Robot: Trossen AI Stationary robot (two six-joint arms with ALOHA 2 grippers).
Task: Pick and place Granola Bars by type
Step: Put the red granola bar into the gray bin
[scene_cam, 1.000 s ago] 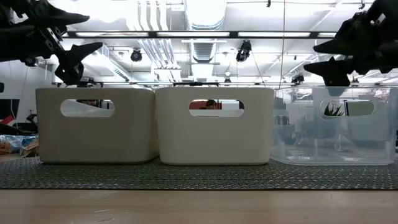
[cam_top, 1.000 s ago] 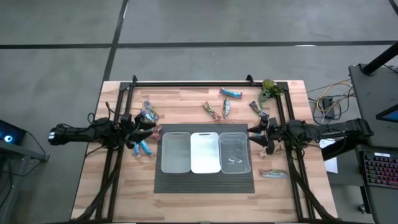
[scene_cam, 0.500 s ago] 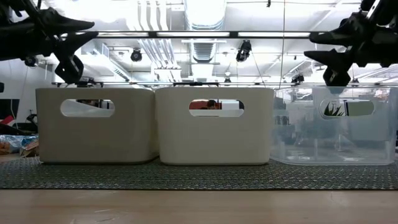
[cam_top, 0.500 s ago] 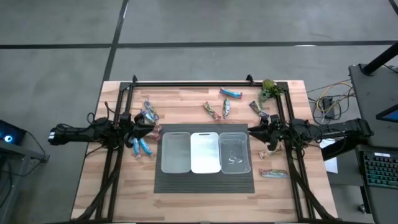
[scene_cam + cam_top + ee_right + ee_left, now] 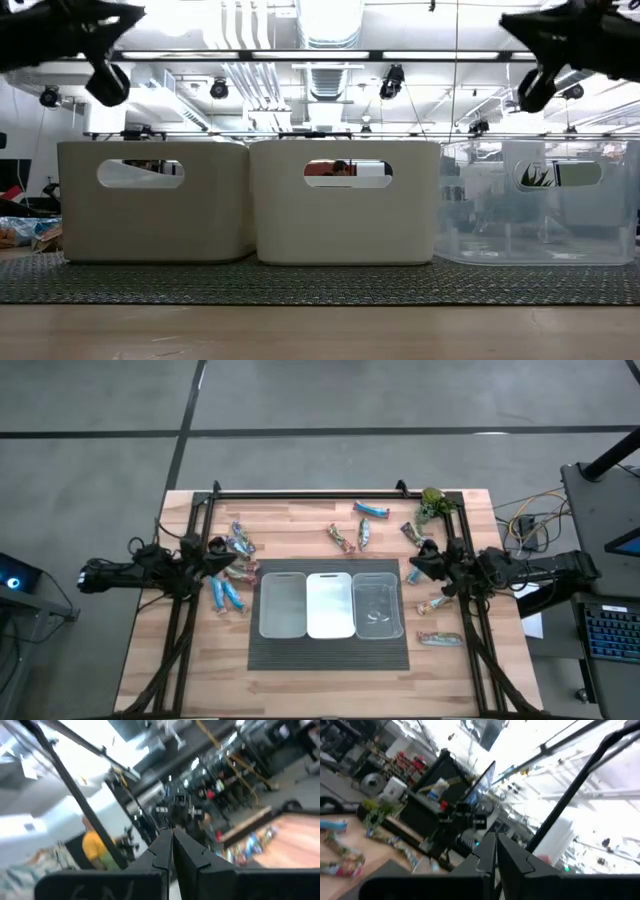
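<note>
My left gripper hangs above the table just left of the three bins, its fingers pressed together with nothing between them; my right gripper hangs just right of the bins, its fingers likewise closed on nothing.

The bins stand side by side on a dark mat: an opaque left bin, a white middle bin and a clear right bin; the clear one is empty.

The granola bars lie scattered on the wooden table around the bins; a cluster sits behind and left of the left bin, with two blue bars just beside its left wall; three bars lie behind the bins; a few lie right of the clear bin, one red-marked bar nearest the front; a green leafy plant sits at the far right corner.
</note>
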